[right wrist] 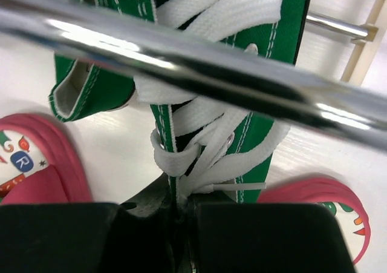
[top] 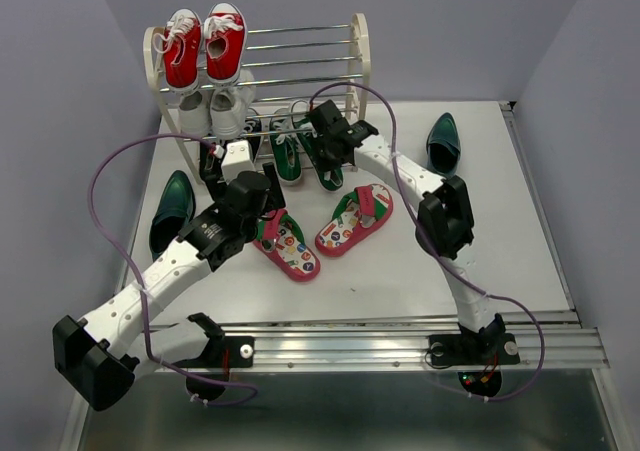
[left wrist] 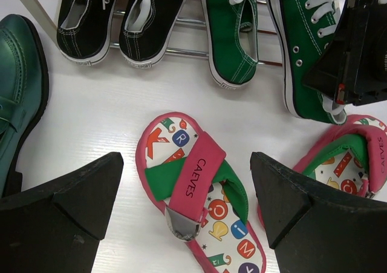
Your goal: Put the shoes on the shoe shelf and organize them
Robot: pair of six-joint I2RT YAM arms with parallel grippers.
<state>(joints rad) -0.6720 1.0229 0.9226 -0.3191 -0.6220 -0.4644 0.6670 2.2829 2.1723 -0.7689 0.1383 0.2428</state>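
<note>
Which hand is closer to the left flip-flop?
Left. The left hand hovers open over that flip-flop; the right hand is farther away at the shoe shelf, shut on a green sneaker.

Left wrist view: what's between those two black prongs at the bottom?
A pink flip-flop lies there, not gripped, inside the open left tool's gap, shown in the left wrist view.

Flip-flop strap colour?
Flip-flop strap: pink-red band over green. Best seen in the left wrist view.

Left arm point(top: 150, 281) reaches toward 1 o'clock, left gripper point(left wrist: 186, 164) spread wide; right arm point(top: 400, 176) angles toward 10 o'clock, right gripper point(right wrist: 178, 209) pinching a sneaker point(right wrist: 266, 128).
</note>
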